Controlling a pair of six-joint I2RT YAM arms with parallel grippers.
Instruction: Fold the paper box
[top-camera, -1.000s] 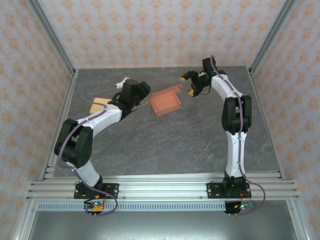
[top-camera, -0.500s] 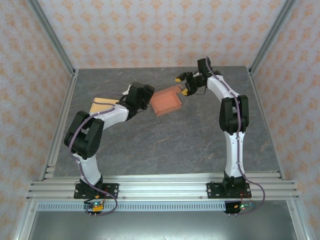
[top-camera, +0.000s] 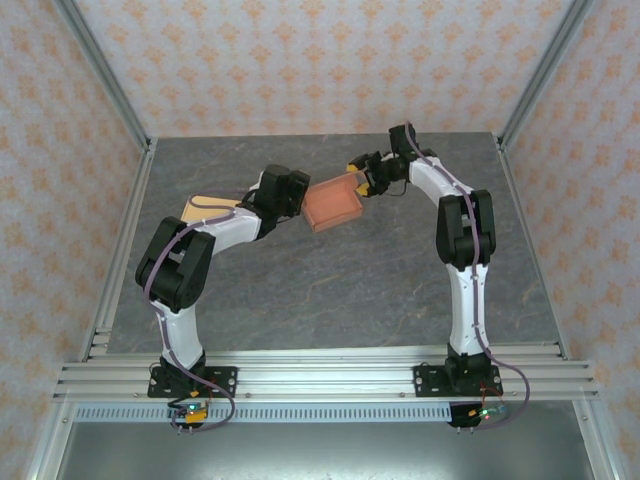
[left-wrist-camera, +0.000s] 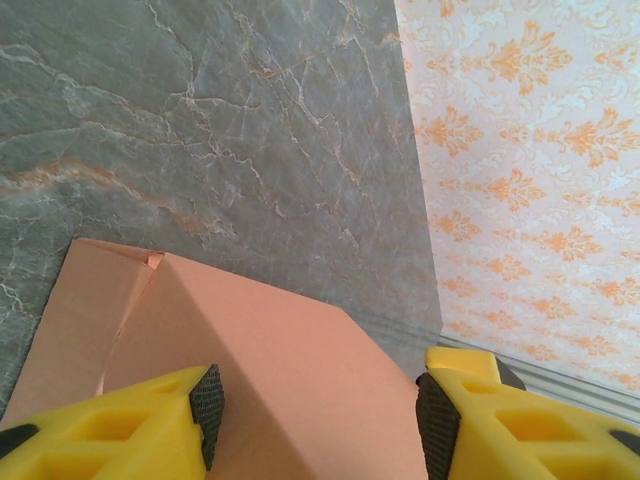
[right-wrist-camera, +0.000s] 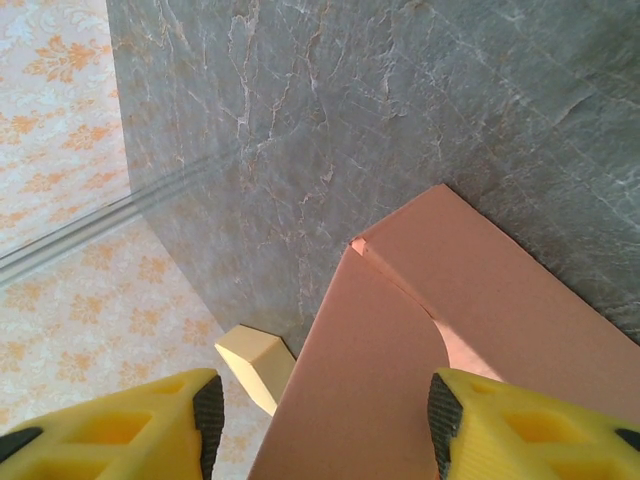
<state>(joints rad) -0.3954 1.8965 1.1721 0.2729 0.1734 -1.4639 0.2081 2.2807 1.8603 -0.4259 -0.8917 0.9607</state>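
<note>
The orange paper box (top-camera: 332, 204) lies open-topped on the grey table (top-camera: 330, 290), at the back middle. My left gripper (top-camera: 292, 194) is at its left side and my right gripper (top-camera: 362, 178) at its far right corner. In the left wrist view the box's orange panel (left-wrist-camera: 290, 380) rises between the yellow fingers (left-wrist-camera: 150, 425); the left gripper (left-wrist-camera: 322, 420) is open, with a gap at the right pad. In the right wrist view an upright orange panel (right-wrist-camera: 370, 390) stands between the fingers (right-wrist-camera: 520, 425) of the open right gripper (right-wrist-camera: 325, 420).
A flat tan cardboard piece (top-camera: 205, 210) lies left of the box, under the left arm. A pale cream block (right-wrist-camera: 255, 365) shows beyond the box in the right wrist view. Patterned walls and metal posts close in the table's back and sides.
Both arms have swung in to the orange box, the left from the left and the right from the back right. Both pairs of jaws have narrowed around its panels.
</note>
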